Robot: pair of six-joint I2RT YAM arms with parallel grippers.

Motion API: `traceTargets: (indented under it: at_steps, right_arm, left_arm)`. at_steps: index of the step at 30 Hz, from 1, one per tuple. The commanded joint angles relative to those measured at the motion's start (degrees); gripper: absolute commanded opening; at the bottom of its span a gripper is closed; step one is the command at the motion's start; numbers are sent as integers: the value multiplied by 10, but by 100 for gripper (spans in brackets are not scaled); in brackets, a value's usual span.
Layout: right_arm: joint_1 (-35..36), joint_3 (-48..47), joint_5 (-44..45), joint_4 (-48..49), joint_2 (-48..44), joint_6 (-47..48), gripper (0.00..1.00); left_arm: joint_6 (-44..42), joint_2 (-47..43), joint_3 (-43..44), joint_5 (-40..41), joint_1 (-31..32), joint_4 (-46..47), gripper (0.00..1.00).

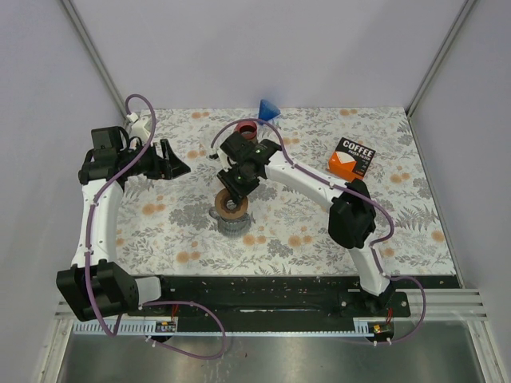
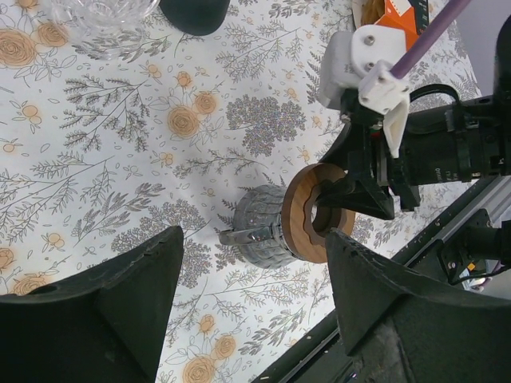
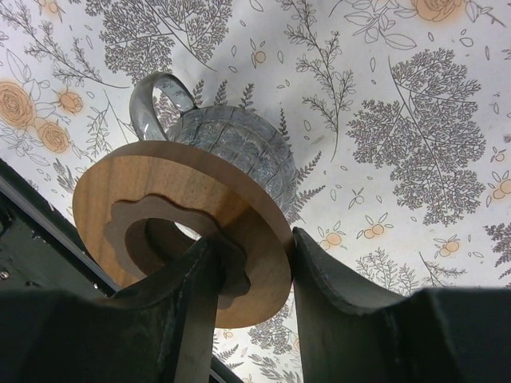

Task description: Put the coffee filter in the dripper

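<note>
The dripper (image 1: 231, 211) is ribbed clear glass with a handle and a round wooden collar (image 3: 184, 191). It sits tilted near the table's middle, collar uppermost and its glass end (image 2: 263, 227) down by the cloth. My right gripper (image 3: 254, 239) is shut on the collar, one finger through its centre hole and the other against the outer rim; in the top view that gripper (image 1: 237, 191) is just behind the dripper. My left gripper (image 1: 177, 165) hovers at the left, apart from the dripper, and its jaws (image 2: 254, 263) are open with nothing between them. No loose coffee filter is in view.
An orange and black box (image 1: 351, 156) marked COFFEE lies at the back right. A red cup (image 1: 247, 128) and a blue funnel (image 1: 269, 109) stand at the back. A clear glass vessel (image 2: 104, 20) shows in the left wrist view. A floral cloth (image 1: 415, 231) covers the table.
</note>
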State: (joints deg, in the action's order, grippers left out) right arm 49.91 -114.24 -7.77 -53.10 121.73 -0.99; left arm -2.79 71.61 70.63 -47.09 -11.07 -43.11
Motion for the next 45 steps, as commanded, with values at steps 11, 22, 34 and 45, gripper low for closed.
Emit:
traceTargets:
  at_steps: [11, 22, 34, 45]
  right_arm:
    - [25, -78, -18, -78, 49, 48, 58]
    - [26, -88, -27, -60, 29, 53, 75]
    - [-8, -83, -16, -15, -120, 130, 99]
    - [-227, -246, -181, 38, -21, 100, 100]
  left_arm:
    - [-15, -9, -3, -12, -10, 22, 75]
    - [-18, -10, -4, -17, -12, 22, 76]
    - [-34, -11, 0, -11, -18, 22, 76]
    - [-43, 12, 6, 25, -20, 25, 76]
